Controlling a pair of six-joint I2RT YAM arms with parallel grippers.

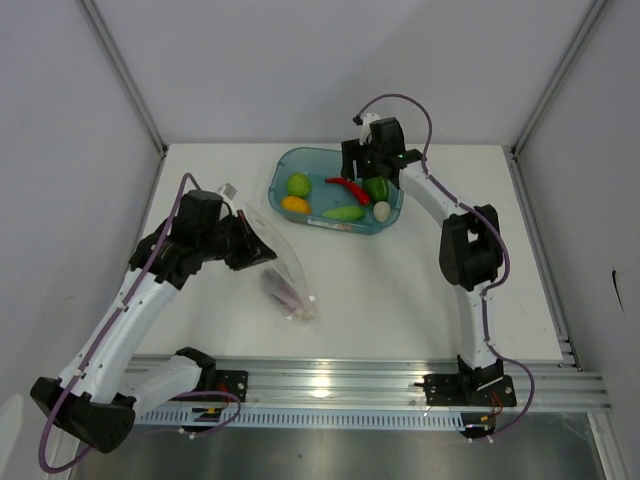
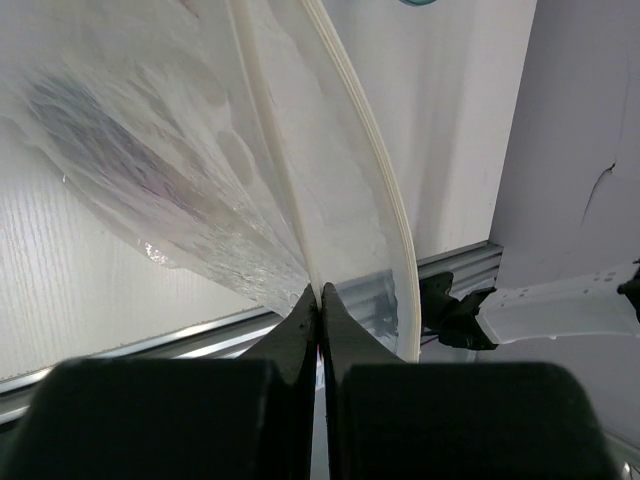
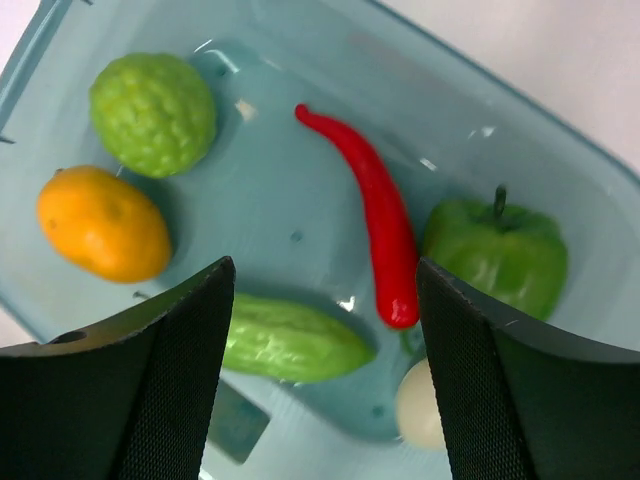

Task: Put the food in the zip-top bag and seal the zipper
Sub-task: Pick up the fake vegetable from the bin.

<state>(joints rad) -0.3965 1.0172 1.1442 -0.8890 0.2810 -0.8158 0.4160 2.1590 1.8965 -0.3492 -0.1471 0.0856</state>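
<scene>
Seen from above, a clear crinkly plastic zip-top bag (image 1: 292,268) lies on the white desk (image 1: 420,290), left of centre. A purple toy eggplant (image 1: 282,291) is inside it. The left tool (image 1: 262,252) meets the bag's left edge. At the far side, a translucent teal rectangular tray (image 1: 283,166) holds the remaining food, and the right tool (image 1: 360,166) hangs over it.

At the left wrist, the left tool (image 2: 320,300) is pressed together, pinching the bag (image 2: 200,190) at its mouth. The pale ribbed zipper (image 2: 396,205) bows off to the right. The eggplant (image 2: 110,140) is a purple blur behind glossy film.

At the right wrist, the right tool (image 3: 325,270) is spread wide above the tray (image 3: 560,150), holding nothing. Between its fingers lies a glossy red chili (image 3: 380,220). To the left are a bumpy green round vegetable (image 3: 153,113) and a smooth orange piece (image 3: 103,222). Nearer lies a ridged light green vegetable (image 3: 290,340). To the right are a green pepper (image 3: 497,252) and a white egg (image 3: 420,405).
</scene>
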